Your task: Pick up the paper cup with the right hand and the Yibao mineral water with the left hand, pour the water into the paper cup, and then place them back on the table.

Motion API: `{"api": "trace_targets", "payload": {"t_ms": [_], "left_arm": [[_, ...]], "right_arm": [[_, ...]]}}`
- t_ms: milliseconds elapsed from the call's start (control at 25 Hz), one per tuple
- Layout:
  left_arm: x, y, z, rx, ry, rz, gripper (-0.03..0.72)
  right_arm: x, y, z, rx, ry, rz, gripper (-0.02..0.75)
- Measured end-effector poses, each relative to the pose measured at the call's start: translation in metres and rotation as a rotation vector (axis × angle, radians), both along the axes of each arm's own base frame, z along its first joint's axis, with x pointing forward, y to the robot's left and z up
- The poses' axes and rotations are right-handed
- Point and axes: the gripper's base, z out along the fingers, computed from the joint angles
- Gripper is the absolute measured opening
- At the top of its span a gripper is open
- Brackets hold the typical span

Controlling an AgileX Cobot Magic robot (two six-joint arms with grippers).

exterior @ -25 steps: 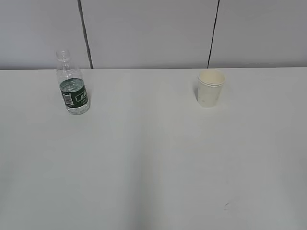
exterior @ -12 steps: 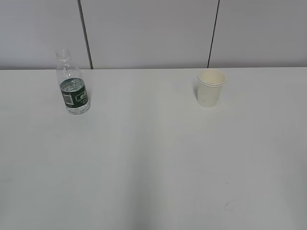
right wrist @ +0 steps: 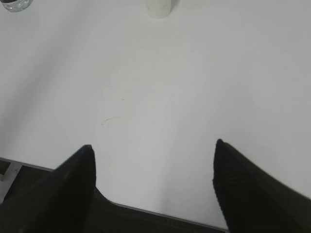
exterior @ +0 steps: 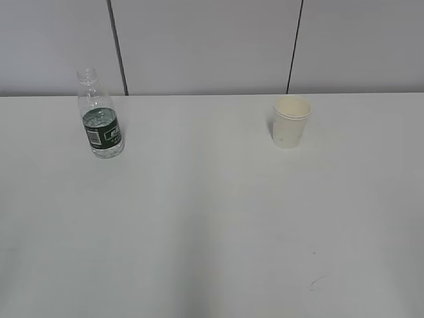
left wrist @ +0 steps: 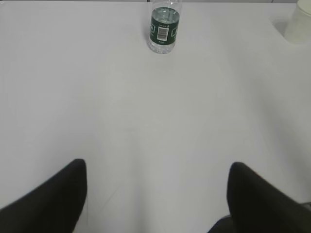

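Observation:
The Yibao mineral water bottle (exterior: 99, 119) stands upright and capless at the back left of the white table (exterior: 212, 218), with a dark green label. It also shows in the left wrist view (left wrist: 164, 26), far ahead of my left gripper (left wrist: 158, 167), which is open and empty. The paper cup (exterior: 291, 122), cream-white and nested, stands upright at the back right. Only its base shows at the top of the right wrist view (right wrist: 159, 7), far ahead of my right gripper (right wrist: 153, 148), which is open and empty. Neither arm shows in the exterior view.
A grey panelled wall (exterior: 205, 46) runs behind the table. The table's near edge (right wrist: 146, 209) lies under my right gripper. A few small dark marks (exterior: 317, 283) lie on the tabletop at the front right.

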Motion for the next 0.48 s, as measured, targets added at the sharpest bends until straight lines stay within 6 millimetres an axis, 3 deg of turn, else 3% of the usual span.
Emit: {"api": "trace_targets", "payload": {"t_ms": [480], "left_arm": [[-0.0001, -0.0011, 0.0004, -0.008, -0.004, 0.027, 0.542]], "right_arm": [[0.0005, -0.0006, 0.0001, -0.013, -0.007, -0.04, 0.586]]}}
